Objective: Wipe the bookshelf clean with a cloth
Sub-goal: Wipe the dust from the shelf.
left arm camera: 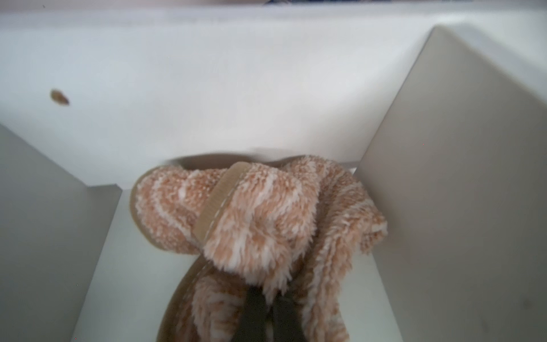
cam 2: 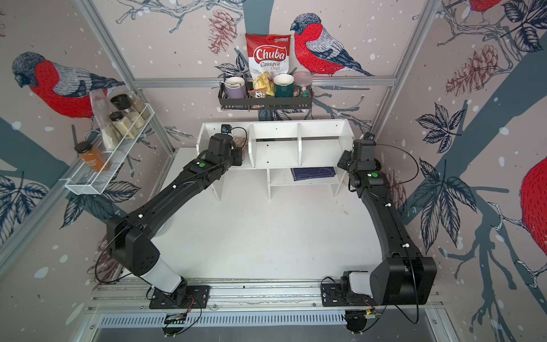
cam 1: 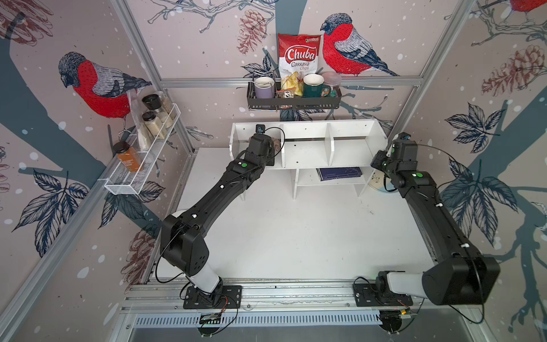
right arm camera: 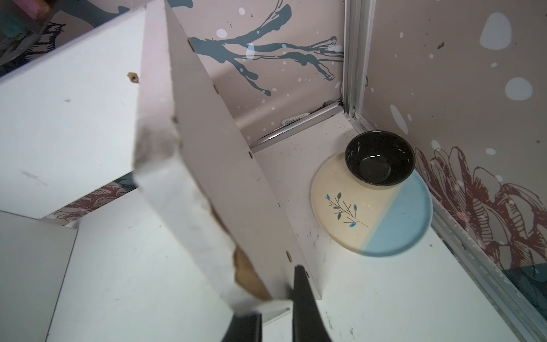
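A: Start nearest you. At the bottom of the left wrist view, your left claw [left arm camera: 268, 314] is pinched tight on the cloth [left arm camera: 260, 225]. The rag bunches out ahead of it, lower centre of the frame.

B: Agreed, and your right claw [right arm camera: 275, 322], low in the right wrist view, is clamped on the front edge of the end panel [right arm camera: 225, 177] of the bookshelf [cam 1: 349, 154]. I read that as bracing the unit while you wipe.

A: The cloth lies on the floor of the upper compartment at the left of the shelf in both top views. It is pushed up against the divider [left arm camera: 461, 177] at the right of the wrist frame.

B: Past it, on the back board, there is a brown mark [left arm camera: 59, 97] at upper left. It may be a screw hole, not dirt; I cannot tell.

A: So my judgement is that you are partway into one compartment. The pictures do not show which boards are already clean.

B: Probably left for you are the middle and right compartments, and the lower shelf where a dark book [cam 1: 340, 173] lies.
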### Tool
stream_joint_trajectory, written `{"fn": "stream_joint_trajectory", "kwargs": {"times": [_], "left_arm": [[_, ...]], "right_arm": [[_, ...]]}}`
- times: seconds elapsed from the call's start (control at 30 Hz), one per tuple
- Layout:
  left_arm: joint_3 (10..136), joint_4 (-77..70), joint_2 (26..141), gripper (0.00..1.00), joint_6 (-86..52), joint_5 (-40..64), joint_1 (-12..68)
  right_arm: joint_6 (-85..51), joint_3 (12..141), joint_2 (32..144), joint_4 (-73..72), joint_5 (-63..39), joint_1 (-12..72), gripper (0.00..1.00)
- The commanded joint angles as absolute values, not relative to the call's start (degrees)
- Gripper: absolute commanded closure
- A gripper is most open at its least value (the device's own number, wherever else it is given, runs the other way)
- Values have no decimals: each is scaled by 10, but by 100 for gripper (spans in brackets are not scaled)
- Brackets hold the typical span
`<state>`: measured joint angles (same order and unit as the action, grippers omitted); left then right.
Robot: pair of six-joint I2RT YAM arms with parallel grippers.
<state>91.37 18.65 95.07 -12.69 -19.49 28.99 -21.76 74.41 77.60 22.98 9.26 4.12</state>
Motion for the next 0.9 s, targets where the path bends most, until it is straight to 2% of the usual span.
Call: {"fn": "stream_joint_trajectory", "kwargs": {"times": [0.0, 0.3, 0.57, 0.7, 0.87], "left_arm": [[954, 189, 967, 100, -125, -197, 287], [999, 216, 964, 100, -126, -255, 241], [865, 220, 888, 100, -111, -283, 244], [800, 204, 855, 100, -125, -237, 254], [792, 184, 862, 100, -143, -203, 285]], "right_arm": [[-302, 751, 791, 290, 103, 49, 100], [-316, 782, 810, 289, 120, 65, 100], [-317, 771, 799, 286, 133, 68, 100], [-323, 769, 793, 295, 150, 68, 100], [-332, 769, 794, 304, 160, 74, 100]]}}
